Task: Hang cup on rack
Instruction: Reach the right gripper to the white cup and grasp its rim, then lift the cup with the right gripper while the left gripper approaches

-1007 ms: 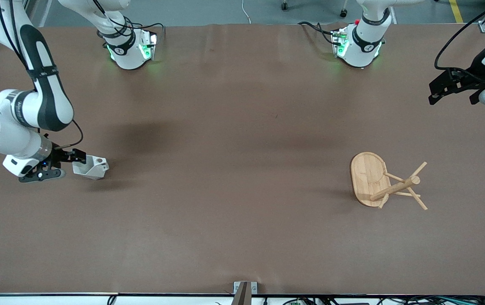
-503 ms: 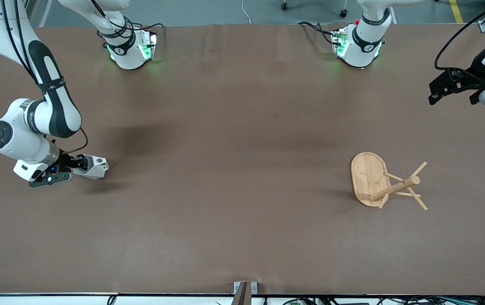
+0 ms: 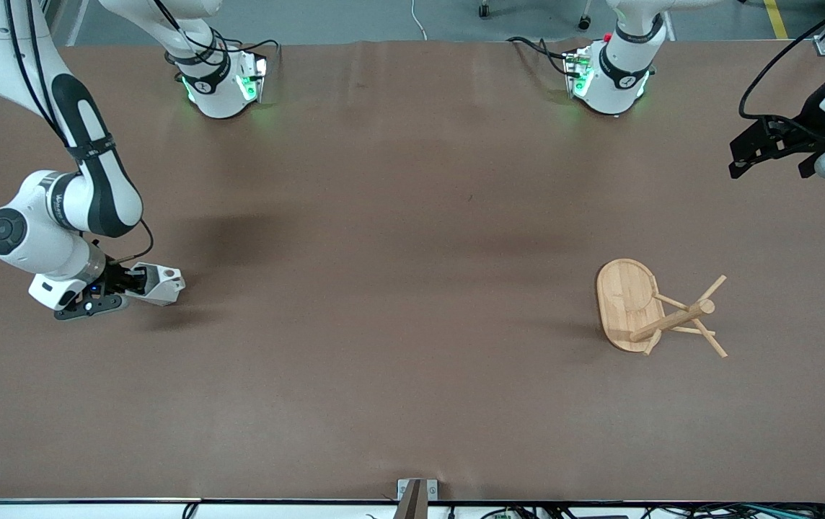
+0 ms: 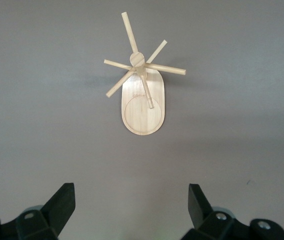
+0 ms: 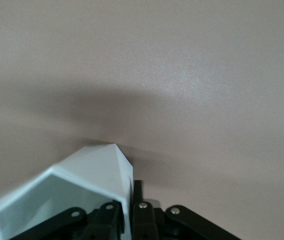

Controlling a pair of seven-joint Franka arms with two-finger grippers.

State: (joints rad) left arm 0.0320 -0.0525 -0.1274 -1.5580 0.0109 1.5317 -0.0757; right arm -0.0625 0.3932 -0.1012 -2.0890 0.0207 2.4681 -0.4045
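Front view has the cup sitting way out at the right arm's end of the table, standing upright with its hexagonal mouth facing up, and the right gripper has come straight down from above and is pinched on the cup's wall. In the right wrist view you can see why: one finger is inside the mouth and the other outside, so the white wall is clamped between them with the faceted body sticking out ahead. My guess is grabbing the rim like that leaves the handle end free, which is what has to slide onto a peg later. The rack is well apart from all this, toward the left arm's end, standing on its oval base with the post and thin pegs fanning out. The left gripper just hangs up over the table edge at that end, waiting, fingers spread wide with nothing in them; its wrist camera looks straight down on the rack. Versus a second ago, the right gripper has come down and the fingers have closed on the cup's rim, where earlier they were still open. Cup itself has barely budged, rack and left arm haven't moved.
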